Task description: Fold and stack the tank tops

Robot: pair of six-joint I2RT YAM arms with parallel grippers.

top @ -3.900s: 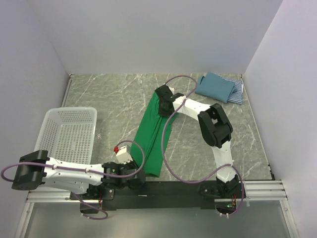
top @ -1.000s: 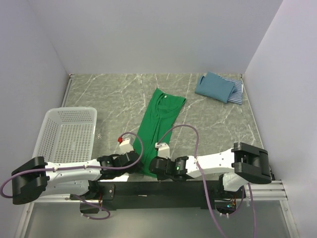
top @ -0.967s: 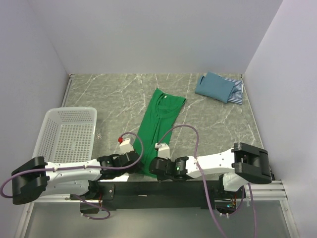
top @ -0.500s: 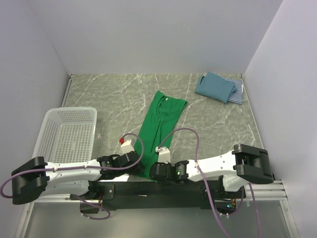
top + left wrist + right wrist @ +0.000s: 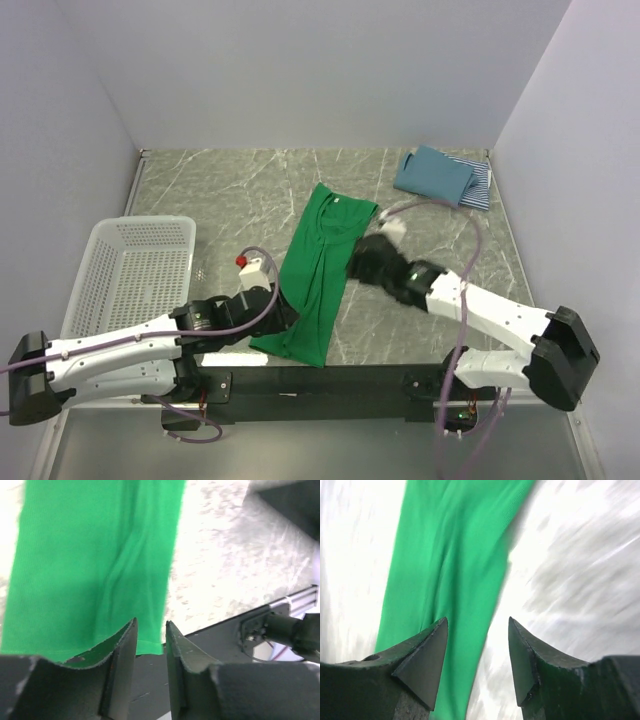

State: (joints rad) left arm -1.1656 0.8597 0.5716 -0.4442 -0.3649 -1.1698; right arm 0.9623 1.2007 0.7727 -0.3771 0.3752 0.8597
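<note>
The bright green tank top [image 5: 318, 262] lies as a long narrow strip from near the back to the near edge. My left gripper [image 5: 282, 318] hovers at its near left edge, jaws a narrow gap apart and empty; the left wrist view shows the gripper [image 5: 150, 623] above the green hem [image 5: 95, 555]. My right gripper [image 5: 356, 262] hovers open and empty over the strip's right edge; its wrist view shows the gripper [image 5: 477, 622] above the green cloth [image 5: 450, 545], blurred. The teal-blue top [image 5: 433, 172] lies folded on the striped top [image 5: 481, 186] at the back right.
A white mesh basket [image 5: 135, 268] stands at the left. The black rail [image 5: 330, 385] with the arm bases runs along the near edge. White walls close the back and both sides.
My right arm has swung from the near hem out to the strip's middle right edge. My left gripper has shifted slightly. The green top's near end now lies a little further left.
</note>
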